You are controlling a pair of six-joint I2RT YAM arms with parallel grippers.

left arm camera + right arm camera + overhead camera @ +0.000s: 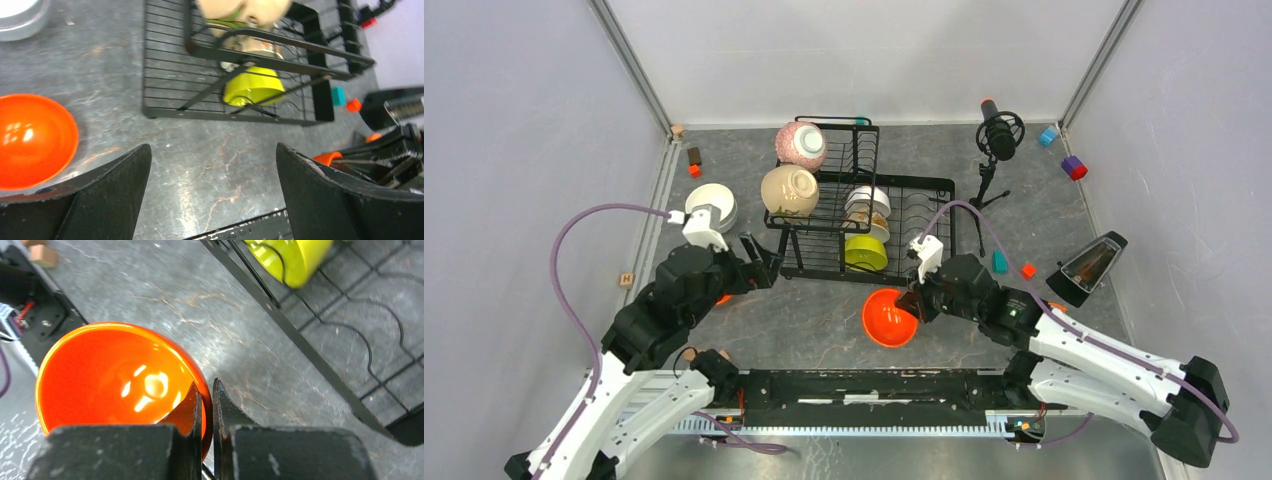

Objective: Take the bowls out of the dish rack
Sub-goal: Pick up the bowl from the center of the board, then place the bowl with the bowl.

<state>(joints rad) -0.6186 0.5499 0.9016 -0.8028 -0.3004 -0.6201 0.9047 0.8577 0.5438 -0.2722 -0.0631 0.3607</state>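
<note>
Before the dish rack (921,215), right gripper (206,388) pinching orange bowl (115,375) rim, left gripper (212,150) agape

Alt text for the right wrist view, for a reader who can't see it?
The right pincer is shut on the rim of a glossy orange bowl, one finger inside and one outside, with grey marbled table around it. Upper right, a lime green bowl lies in the black wire dish rack.

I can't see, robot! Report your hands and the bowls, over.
Right gripper shut on orange bowl rim, outside dish rack. Left gripper open, empty. Lime green bowl among those in rack. Nothing blocking.
</note>
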